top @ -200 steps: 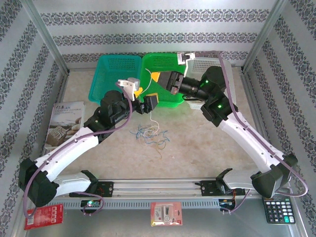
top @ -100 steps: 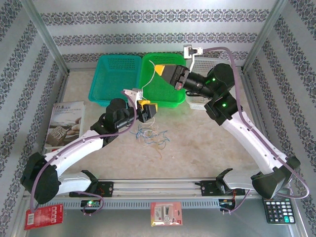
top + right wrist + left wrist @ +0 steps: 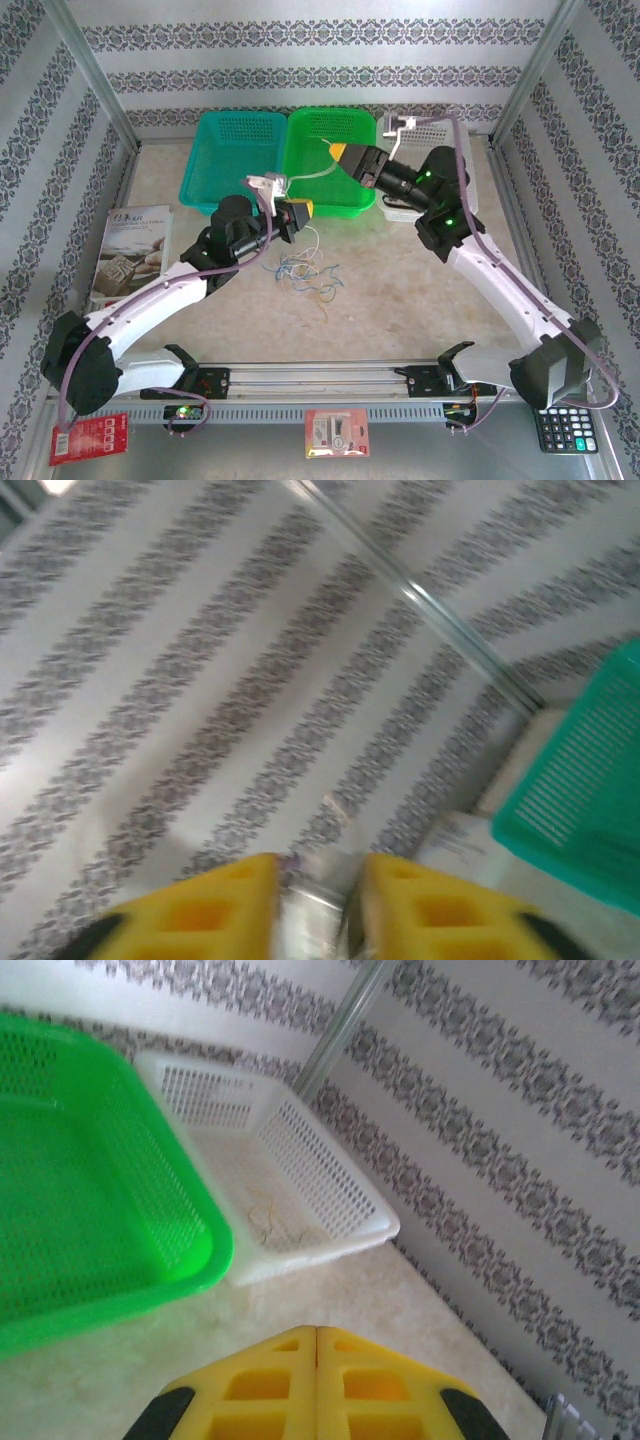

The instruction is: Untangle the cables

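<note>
A loose tangle of thin cables (image 3: 306, 272), whitish, pale blue-green and tan, lies on the table in front of the baskets. My left gripper (image 3: 299, 212) hovers well above and behind the tangle. Its yellow fingers (image 3: 270, 1380) are pressed together, and a whitish cable (image 3: 314, 238) runs from them down into the tangle. My right gripper (image 3: 339, 152) hangs over the green basket (image 3: 330, 113) with its jaws apart (image 3: 320, 865) and nothing held. A whitish cable (image 3: 308, 174) hangs in the air over that basket, between my grippers. A yellowish cable (image 3: 266, 1222) rests in the white basket (image 3: 335, 1195).
A teal basket (image 3: 236, 150) stands left of the green one, and the white basket (image 3: 396, 211) stands right of it, partly under my right arm. A book (image 3: 130, 250) lies at the left. A calculator (image 3: 565, 426) and small packets (image 3: 337, 432) sit beyond the near rail.
My left gripper dropped towards the tangle, then shifted slightly back towards the green basket and closed. My right gripper drew back to the right over the green basket, letting go of the whitish cable.
</note>
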Available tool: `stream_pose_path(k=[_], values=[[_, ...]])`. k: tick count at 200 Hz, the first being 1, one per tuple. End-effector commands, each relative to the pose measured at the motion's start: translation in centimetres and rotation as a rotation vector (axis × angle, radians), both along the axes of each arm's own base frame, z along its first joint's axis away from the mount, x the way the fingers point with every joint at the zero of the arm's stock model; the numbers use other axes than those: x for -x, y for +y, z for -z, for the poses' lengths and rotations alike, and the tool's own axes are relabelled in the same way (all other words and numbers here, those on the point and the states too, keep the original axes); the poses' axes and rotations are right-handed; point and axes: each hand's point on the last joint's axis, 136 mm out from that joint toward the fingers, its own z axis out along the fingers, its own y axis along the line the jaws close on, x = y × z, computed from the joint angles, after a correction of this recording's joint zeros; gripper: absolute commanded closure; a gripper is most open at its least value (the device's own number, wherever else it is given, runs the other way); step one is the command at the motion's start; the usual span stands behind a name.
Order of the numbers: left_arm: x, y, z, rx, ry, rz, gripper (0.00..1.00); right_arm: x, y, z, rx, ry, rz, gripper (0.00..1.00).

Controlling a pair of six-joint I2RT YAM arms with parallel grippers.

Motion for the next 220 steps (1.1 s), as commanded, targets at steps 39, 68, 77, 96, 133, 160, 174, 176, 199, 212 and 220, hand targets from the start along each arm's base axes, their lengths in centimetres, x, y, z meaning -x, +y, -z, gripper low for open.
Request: stream_pose_path(k=[39, 68, 77, 96, 133, 160, 174, 176, 199, 212, 220], values=[[-1.1, 1.4, -7.0, 0.08, -0.036, -0.093, 1.0, 0.6, -2.4, 11.8, 0.14, 0.096, 0.109, 0.32], [-1.5, 1.3, -8.5, 0.112, -0.038, -0.097, 1.0, 2.6, -2.3, 18.9, 0.284, 0.126, 0.118, 0.31], [-1.5, 1.2, -8.8, 0.119, -0.037, -0.096, 1.0, 3.2, -1.9, 20.5, 0.331, 0.117, 0.105, 0.31], [-1.3, 1.1, -9.9, 0.134, -0.046, -0.086, 1.0, 4.0, -0.8, 23.4, 0.433, 0.084, 0.087, 0.3], [-1.2, 1.2, -11.1, 0.154, -0.054, -0.085, 1.0, 4.8, 2.4, 26.8, 0.579, 0.015, 0.02, 0.29], [-1.2, 1.2, -11.9, 0.164, -0.06, -0.082, 1.0, 4.7, 5.0, 28.9, 0.664, -0.008, -0.013, 0.27], [-1.2, 1.1, -12.3, 0.17, -0.065, -0.08, 1.0, 4.4, 5.9, 29.9, 0.692, -0.015, -0.009, 0.26], [-1.2, 1.2, -12.4, 0.171, -0.067, -0.082, 1.0, 4.3, 6.0, 30.0, 0.695, -0.015, -0.006, 0.26], [-1.2, 1.0, -13.2, 0.185, -0.07, -0.077, 1.0, 3.4, 6.9, 31.1, 0.705, -0.01, 0.014, 0.26], [-1.2, 1.0, -13.8, 0.191, -0.072, -0.074, 1.0, 3.0, 7.3, 31.7, 0.702, -0.003, 0.02, 0.27], [-1.1, 1.0, -14.3, 0.198, -0.076, -0.071, 1.0, 2.8, 7.6, 32.1, 0.703, 0.004, 0.019, 0.28]])
